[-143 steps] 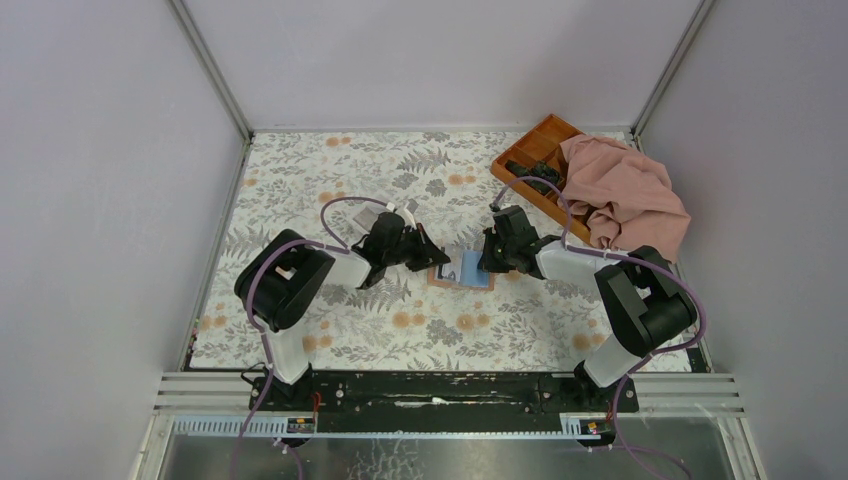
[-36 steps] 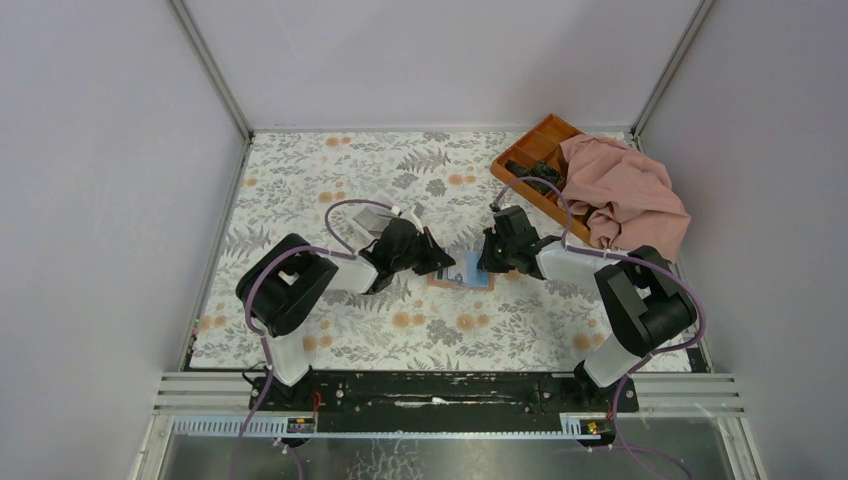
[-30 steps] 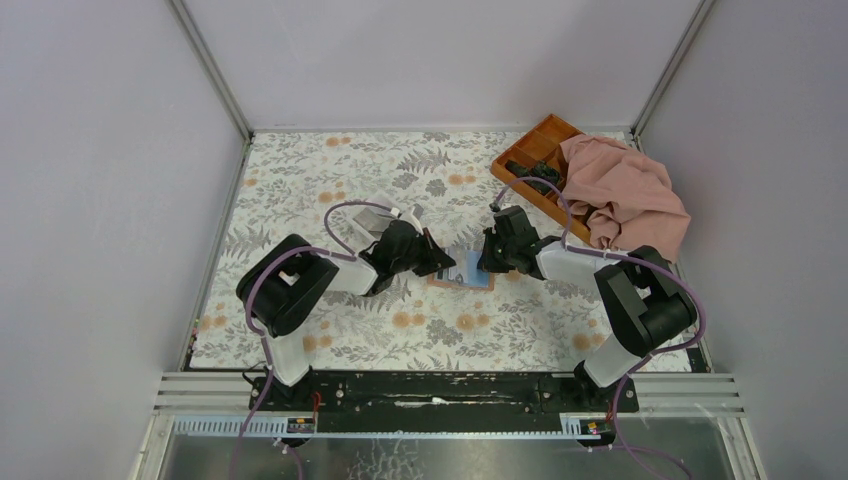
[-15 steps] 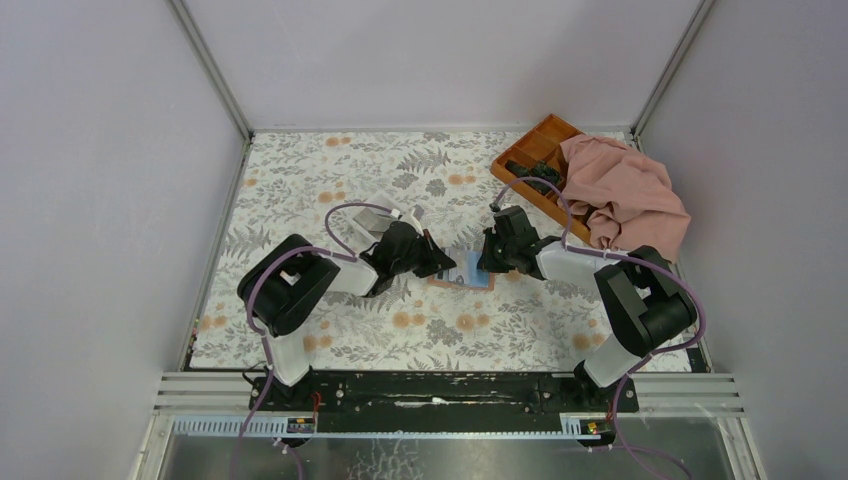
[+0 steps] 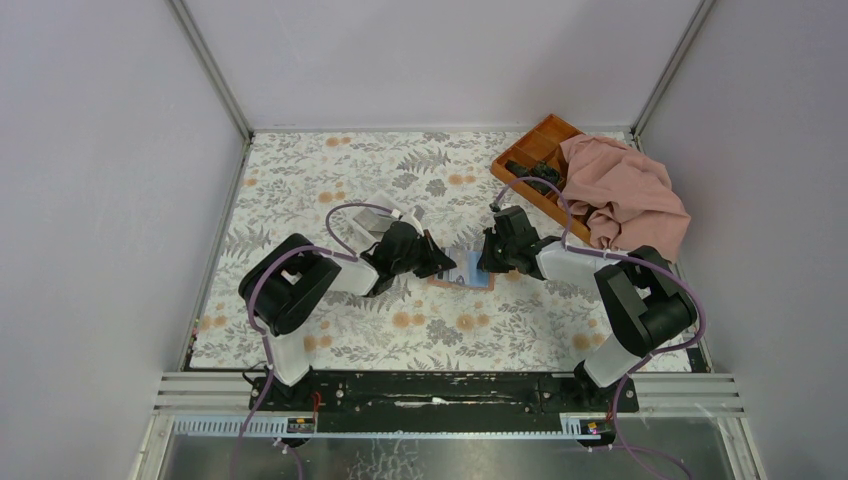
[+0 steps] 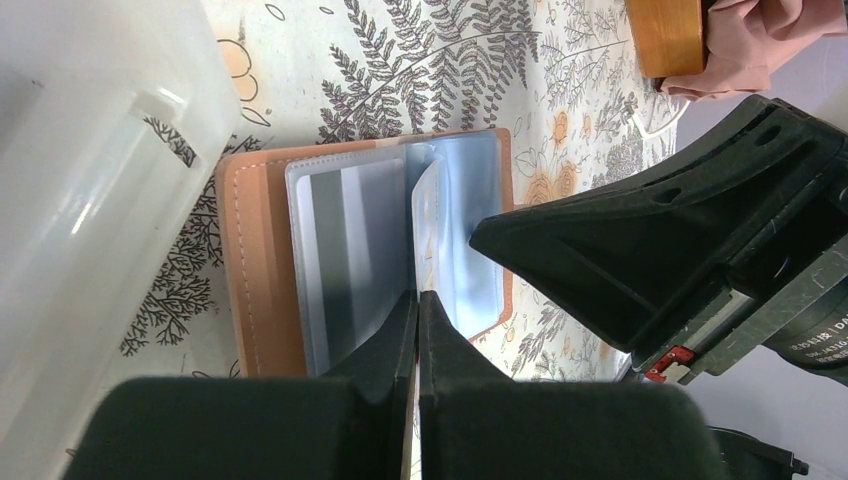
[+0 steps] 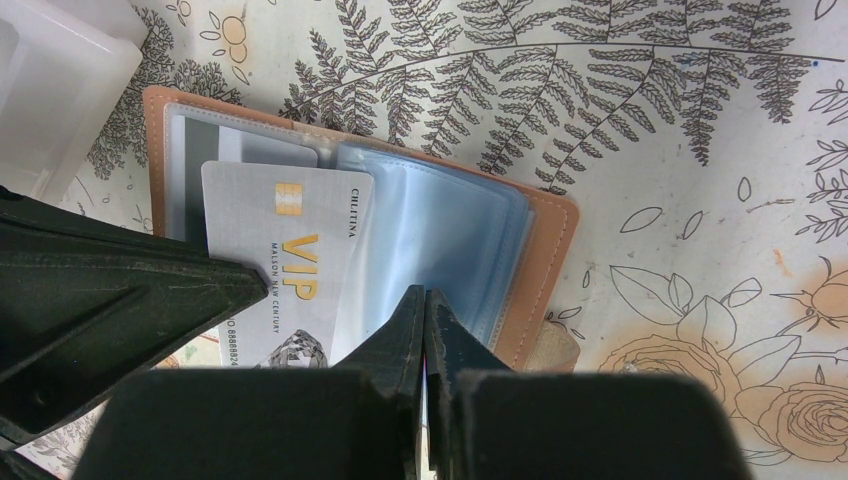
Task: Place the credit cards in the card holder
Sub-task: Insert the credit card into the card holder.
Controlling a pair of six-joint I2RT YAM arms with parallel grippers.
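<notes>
Right wrist: credit card (image 7: 290, 250) overlaps the open card holder (image 7: 548, 265).

We see a tan-brown leather bifold card holder (image 7: 548, 250) w/ pale stitching along the edge. Its clear plastic sleeves (image 7: 450, 230) read light blue-grey. The thin plastic card (image 7: 290, 235) is silver-grey w/ gold chip, gold "VIP" & small black print. The tablecloth (image 7: 700, 150) is white w/ grey fern leaves & peach-orange roses. Left gripper (image 6: 415, 300) & right gripper (image 7: 425, 300) are matt black. Rect. plastic box (image 6: 80, 200): milky white. Compartment tray (image 5: 530, 150): orange-brown. Crumpled cloth (image 5: 625, 195): dusty pink. Arm cables (image 5: 345, 212): purple.
</notes>
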